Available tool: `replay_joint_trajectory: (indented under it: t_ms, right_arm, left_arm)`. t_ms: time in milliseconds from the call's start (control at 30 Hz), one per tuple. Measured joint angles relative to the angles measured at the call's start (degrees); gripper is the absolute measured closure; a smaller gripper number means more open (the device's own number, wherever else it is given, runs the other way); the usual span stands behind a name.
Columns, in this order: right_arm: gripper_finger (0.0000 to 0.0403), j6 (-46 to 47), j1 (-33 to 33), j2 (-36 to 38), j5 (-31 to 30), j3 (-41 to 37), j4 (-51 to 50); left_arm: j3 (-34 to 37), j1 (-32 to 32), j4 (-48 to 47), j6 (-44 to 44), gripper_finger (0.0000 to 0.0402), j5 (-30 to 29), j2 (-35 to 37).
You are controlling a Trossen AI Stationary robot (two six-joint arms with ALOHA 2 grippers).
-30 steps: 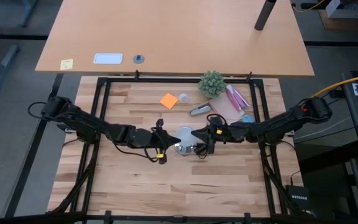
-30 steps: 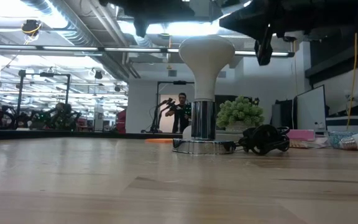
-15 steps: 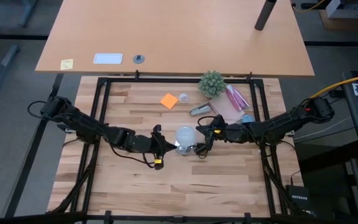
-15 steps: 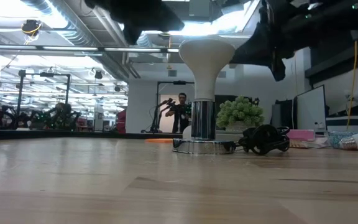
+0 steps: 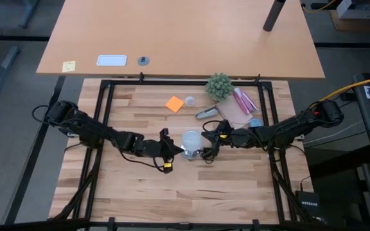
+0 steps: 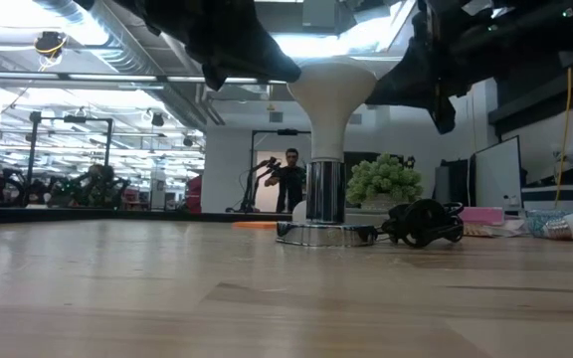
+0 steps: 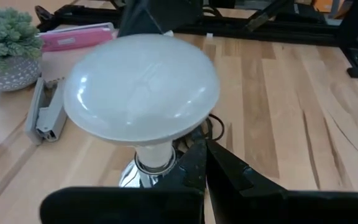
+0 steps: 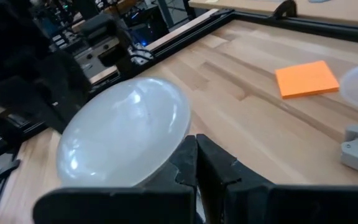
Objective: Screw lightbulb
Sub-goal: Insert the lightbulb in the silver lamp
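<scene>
Left gripper [image 5: 176, 149] fingers pressed together, holding nothing, tip just beside the white frosted pear-shaped glass lightbulb [image 5: 191, 139]. Right gripper [image 5: 207, 140] likewise closed and empty, on the bulb's other side. Bulb stands mid-table in a shiny silver round base [image 6: 323, 235], long axis vertical, wide head up, narrow neck down in the socket. Likely light, smooth, slippery, fragile; best gripped gently around the head's rim for twisting.
</scene>
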State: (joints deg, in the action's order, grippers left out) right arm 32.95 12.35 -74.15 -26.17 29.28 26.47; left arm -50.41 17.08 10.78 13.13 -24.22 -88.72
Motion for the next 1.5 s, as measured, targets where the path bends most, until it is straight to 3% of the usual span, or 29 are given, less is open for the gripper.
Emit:
replay_joint_trajectory:
  t_ms: [1000,1500]
  right_arm:
    - [0.0397,1.8,0.1,0.0,9.4,0.0,0.1]
    - [0.0397,3.0,0.1,0.0,12.2,0.0,0.1]
  left_arm:
    - [0.0,-0.4,-3.1,0.2,0.0400,-5.8,0.1]
    - [0.0,-0.6,-2.8,0.0,0.0400,-5.8,0.1]
